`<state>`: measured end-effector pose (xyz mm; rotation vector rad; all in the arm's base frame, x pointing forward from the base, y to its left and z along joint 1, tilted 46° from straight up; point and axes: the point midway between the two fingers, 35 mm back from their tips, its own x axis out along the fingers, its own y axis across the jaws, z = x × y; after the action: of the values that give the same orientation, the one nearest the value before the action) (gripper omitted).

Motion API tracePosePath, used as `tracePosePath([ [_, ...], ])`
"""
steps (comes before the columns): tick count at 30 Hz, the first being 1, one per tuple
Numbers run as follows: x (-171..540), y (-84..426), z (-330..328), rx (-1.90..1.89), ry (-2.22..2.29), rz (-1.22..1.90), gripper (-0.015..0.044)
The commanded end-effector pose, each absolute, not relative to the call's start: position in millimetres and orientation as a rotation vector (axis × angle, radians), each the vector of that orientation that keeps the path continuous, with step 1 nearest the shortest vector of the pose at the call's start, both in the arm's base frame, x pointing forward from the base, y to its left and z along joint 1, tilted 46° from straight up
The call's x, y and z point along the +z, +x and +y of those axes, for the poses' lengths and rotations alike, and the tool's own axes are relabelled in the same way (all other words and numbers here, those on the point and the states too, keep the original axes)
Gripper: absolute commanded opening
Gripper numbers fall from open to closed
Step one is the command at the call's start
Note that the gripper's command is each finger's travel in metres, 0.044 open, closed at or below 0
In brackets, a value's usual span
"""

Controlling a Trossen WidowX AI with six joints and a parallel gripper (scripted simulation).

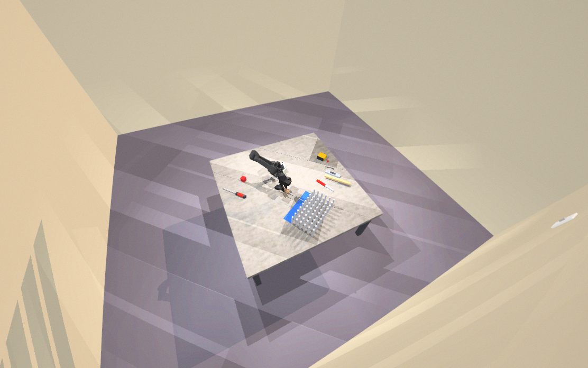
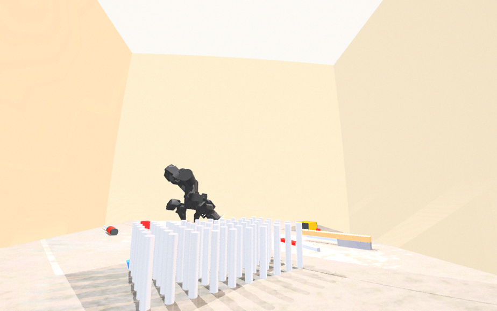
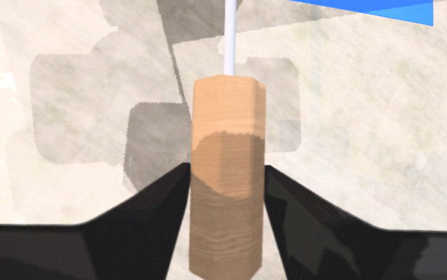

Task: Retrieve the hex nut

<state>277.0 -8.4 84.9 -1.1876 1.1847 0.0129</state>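
My gripper is shut on the wooden handle of a thin-rod tool. The tool's pale rod points away from the fingers; in the top view it reaches over the blue taped strip to the near edge of the spacers. The rod's far end is out of the wrist view and hard to make out elsewhere. The metal spacers stand upright in rows behind the strip. In the exterior view they hide the tool and fingers. I cannot make out the hex nut.
A red cube and a screwdriver lie on one side. Across the table are a red-and-white tool, a yellowish stick, a grey tool and a yellow-black block.
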Motion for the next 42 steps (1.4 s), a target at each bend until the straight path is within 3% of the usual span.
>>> tracePosePath([
  [1, 78.0, 274.1, -17.7, 0.013, -1.189, 1.173, 0.0000],
  [42, 66.1, 286.4, -16.5, 0.012, -1.195, 1.170, 0.0000],
])
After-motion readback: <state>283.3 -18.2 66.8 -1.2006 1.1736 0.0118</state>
